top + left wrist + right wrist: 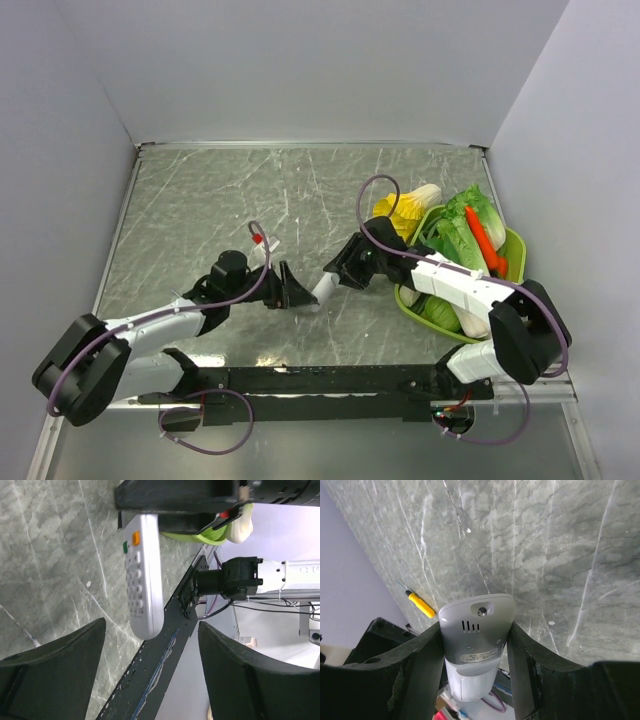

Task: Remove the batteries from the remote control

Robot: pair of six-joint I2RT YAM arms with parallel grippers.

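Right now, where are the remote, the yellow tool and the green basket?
remote [476, 640]: right wrist view, on its grey back, between vents and label.
yellow tool [422, 606]: right wrist view, on the middle of its handle.
basket [516, 252]: top view, on its right rim.

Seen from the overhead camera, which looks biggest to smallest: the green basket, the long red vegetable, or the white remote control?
1. green basket
2. long red vegetable
3. remote control, though only its end shows. The right end effector covers the rest, so this place is unsure.
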